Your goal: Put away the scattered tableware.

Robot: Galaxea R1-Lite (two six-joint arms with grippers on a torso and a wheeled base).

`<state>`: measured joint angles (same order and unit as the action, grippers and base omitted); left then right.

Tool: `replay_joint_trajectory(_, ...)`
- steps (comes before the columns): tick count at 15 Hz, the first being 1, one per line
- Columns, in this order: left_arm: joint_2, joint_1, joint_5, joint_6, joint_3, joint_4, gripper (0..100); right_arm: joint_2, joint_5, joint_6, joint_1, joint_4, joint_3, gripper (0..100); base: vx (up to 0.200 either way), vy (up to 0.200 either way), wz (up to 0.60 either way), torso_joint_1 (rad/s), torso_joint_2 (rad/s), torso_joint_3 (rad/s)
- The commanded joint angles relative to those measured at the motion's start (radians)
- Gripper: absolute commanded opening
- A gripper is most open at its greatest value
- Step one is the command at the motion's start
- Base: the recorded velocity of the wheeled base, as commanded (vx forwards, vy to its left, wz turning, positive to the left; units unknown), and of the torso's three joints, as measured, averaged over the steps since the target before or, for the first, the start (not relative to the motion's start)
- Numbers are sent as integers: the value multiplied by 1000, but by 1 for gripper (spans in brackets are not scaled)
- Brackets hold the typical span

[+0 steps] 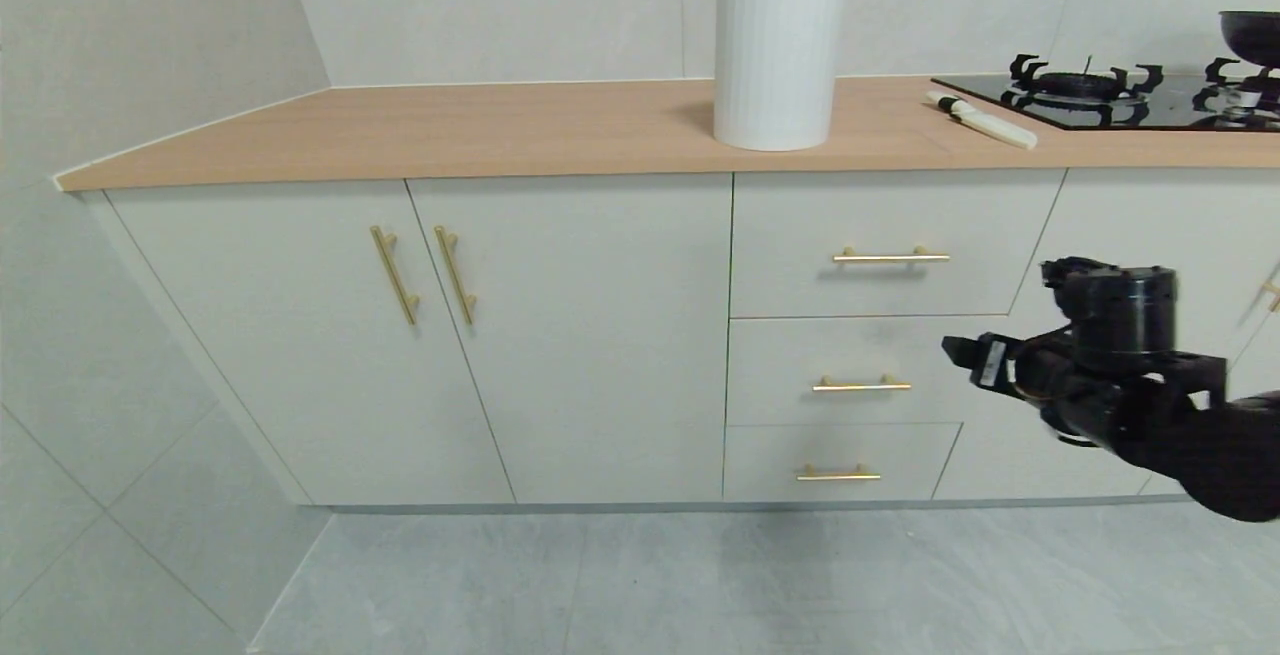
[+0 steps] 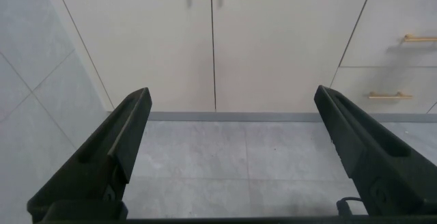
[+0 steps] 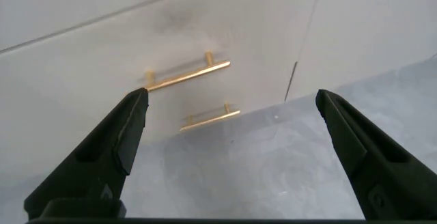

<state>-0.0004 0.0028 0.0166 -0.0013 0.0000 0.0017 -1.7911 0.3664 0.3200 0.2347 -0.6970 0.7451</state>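
Both jaws spread and empty in front of the cabinet; the knife lies up on the table.

The right jaws, at the end of the right arm (image 1: 1120, 375) in the lower right of the head view, stand wide apart with nothing between them. They face two brass drawer handles (image 3: 188, 76) in the stack of drawers (image 1: 800, 225). The left jaws are spread just as wide, also empty, above the grey floor (image 2: 225, 162) and facing the double cupboard doors (image 2: 171, 39). On the wooden table (image 1: 450, 130), a white knife (image 1: 982, 119) lies in the upper right, just beside the black hob (image 1: 1110, 100). A white ribbed container (image 1: 778, 50) stands upright at upper centre, apart from the knife. A dark pan (image 1: 1252, 33) sits on the hob at the right edge.
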Motion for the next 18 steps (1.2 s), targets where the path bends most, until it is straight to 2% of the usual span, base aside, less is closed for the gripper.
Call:
replay_joint_trajectory(1, 0, 0, 0, 0, 0, 0, 100, 539, 16, -62, 48, 7, -339, 100, 0, 0, 0, 0, 0, 0)
replay_joint_trajectory(2, 0, 0, 0, -2, 0, 0, 100, 587, 16, -67, 49, 10, -362, 100, 0, 0, 0, 0, 0, 0)
replay_joint_trajectory(4, 0, 0, 0, 0, 0, 0, 100, 871, 55, -180, 45, 74, -461, 100, 0, 0, 0, 0, 0, 0)
replay_joint_trajectory(6, 0, 0, 0, 0, 0, 0, 100, 1116, 109, -268, 45, 258, -469, 100, 0, 0, 0, 0, 0, 0)
replay_joint_trajectory(7, 0, 0, 0, -2, 0, 0, 100, 1165, 117, -280, 38, 301, -467, 100, 0, 0, 0, 0, 0, 0)
replay_joint_trajectory(8, 0, 0, 0, 0, 0, 0, 100, 1291, 117, -302, -69, 419, -475, 100, 0, 0, 0, 0, 0, 0)
replay_joint_trajectory(9, 0, 0, 0, 0, 0, 0, 100, 1378, 106, -320, -143, 478, -480, 100, 0, 0, 0, 0, 0, 0)
replay_joint_trajectory(11, 0, 0, 0, 0, 0, 0, 100, 1584, 46, -374, -193, 626, -477, 100, 0, 0, 0, 0, 0, 0)
replay_joint_trajectory(14, 0, 0, 0, 0, 0, 0, 100, 1742, 42, -414, -242, 758, -478, 100, 0, 0, 0, 0, 0, 0)
replay_joint_trajectory(17, 0, 0, 0, 0, 0, 0, 100, 1791, 31, -406, -236, 783, -541, 100, 0, 0, 0, 0, 0, 0)
replay_joint_trajectory(18, 0, 0, 0, 0, 0, 0, 100, 1791, -23, -394, -236, 780, -584, 100, 0, 0, 0, 0, 0, 0)
